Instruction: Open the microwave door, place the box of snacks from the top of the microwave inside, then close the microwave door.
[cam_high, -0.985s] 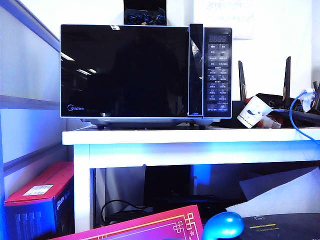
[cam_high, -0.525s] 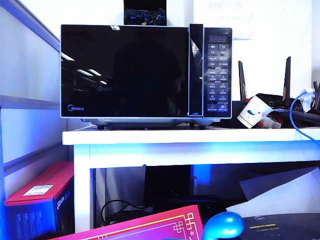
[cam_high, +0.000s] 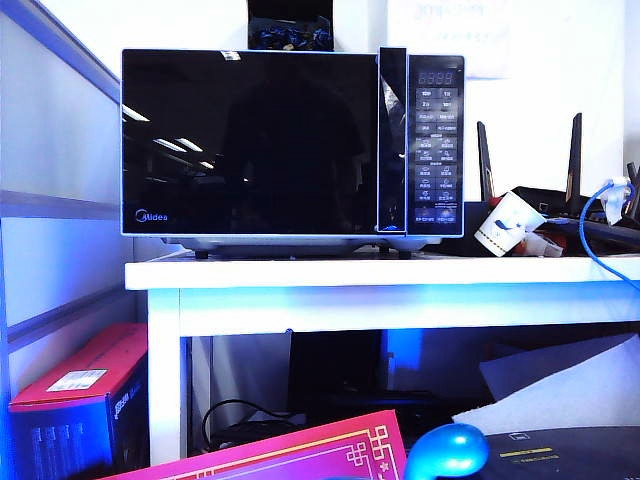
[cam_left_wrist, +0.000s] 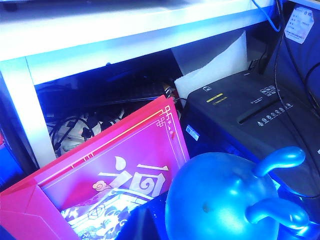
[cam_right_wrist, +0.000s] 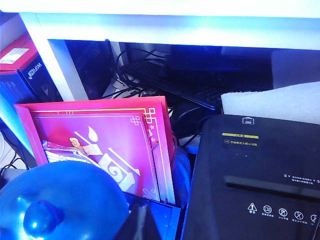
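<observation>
Only the reflections in the microwave door (cam_high: 250, 140) have shifted since the earlier frame: the bright ceiling-light streaks at its left sit a little differently and 1 more streak shows beside them. The microwave (cam_high: 292, 148), the paper cup (cam_high: 505, 224) and the blue cable (cam_high: 598, 225) lie as they did.

Neither gripper is near the microwave. The 2 wrist views look at the space beneath the desk (cam_high: 380, 272), over a red printed box (cam_left_wrist: 117, 165) (cam_right_wrist: 100, 145), a black machine (cam_left_wrist: 240, 115) (cam_right_wrist: 255, 175) and a round blue toy (cam_left_wrist: 220, 200) (cam_right_wrist: 60, 200). The right gripper (cam_right_wrist: 139, 223) shows only as a dark pointed shape at the picture's edge, just beside the blue toy, its fingers together on nothing. The left gripper shows only as a dark shape at the bottom edge of its wrist view, so its fingers cannot be judged.

The microwave stands on the desk with its door fully closed — a wide glossy black pane with the Midea logo at lower left and a vertical handle strip (cam_high: 391, 140) beside the button panel (cam_high: 435, 150). The box of snacks, a dark box with blue items (cam_high: 290, 28), sits on top near the back.
</observation>
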